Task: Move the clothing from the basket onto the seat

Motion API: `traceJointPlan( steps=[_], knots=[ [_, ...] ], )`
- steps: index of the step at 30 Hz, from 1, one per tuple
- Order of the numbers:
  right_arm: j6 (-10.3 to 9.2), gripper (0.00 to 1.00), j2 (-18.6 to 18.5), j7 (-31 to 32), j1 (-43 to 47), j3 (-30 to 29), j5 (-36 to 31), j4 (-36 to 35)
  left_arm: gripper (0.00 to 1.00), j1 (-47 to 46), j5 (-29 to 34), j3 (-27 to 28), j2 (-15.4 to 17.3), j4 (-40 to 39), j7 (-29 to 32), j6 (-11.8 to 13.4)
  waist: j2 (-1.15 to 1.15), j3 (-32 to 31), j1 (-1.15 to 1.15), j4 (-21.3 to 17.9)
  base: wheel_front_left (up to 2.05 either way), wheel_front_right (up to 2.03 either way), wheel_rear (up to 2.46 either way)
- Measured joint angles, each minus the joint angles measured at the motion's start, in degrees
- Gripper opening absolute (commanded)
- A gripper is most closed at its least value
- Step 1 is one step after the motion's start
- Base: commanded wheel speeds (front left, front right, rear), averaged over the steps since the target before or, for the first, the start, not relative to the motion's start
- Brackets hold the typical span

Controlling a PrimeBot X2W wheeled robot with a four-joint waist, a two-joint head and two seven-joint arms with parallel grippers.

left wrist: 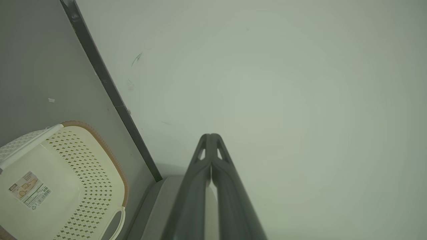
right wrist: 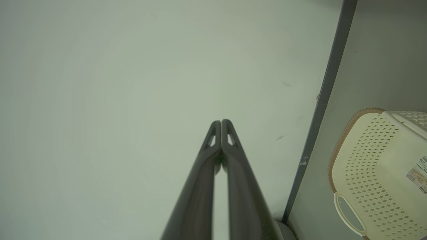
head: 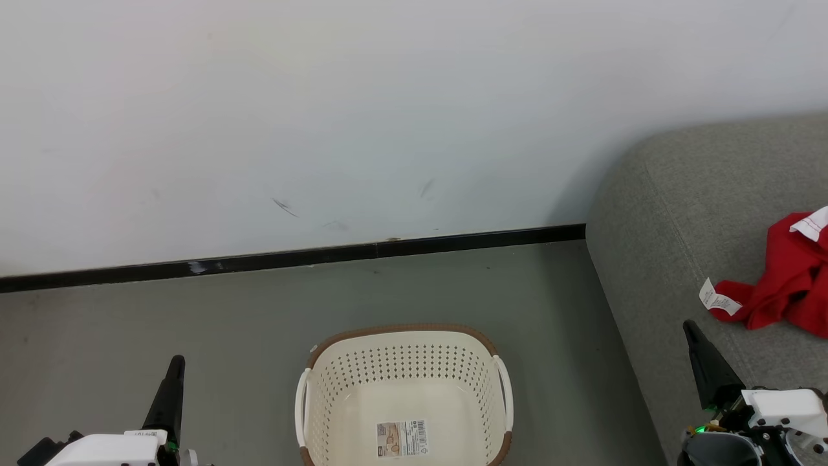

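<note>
Clothing: I see it heaped on the seat, well right of the basket
Basket: no garment inside
Nearer arm: right gripper, heap just ahead-right
Jaws: both clenched, left gripper too, holding nothing

Bright, even, diffuse light in the head view, sharp throughout, soft grey shadow on the wall beside the seat, both wrist views dimmer, green-tinted, darkening toward the corners, slightly hazy
</note>
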Motion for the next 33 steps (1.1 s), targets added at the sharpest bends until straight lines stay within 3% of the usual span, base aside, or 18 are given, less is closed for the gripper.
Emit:
traceJointPlan(
  steps=[33],
  knots=[
    [0.0, 0.0, 0.0, 0.0, 0.0, 0.1, 0.0, -0.1, 0.0, 0.0, 0.0, 0.0, 0.0, -0.2, 0.0, 0.0, 0.0, 0.0, -0.01, 0.0, 0.0, 0.0, 0.0]
  ],
)
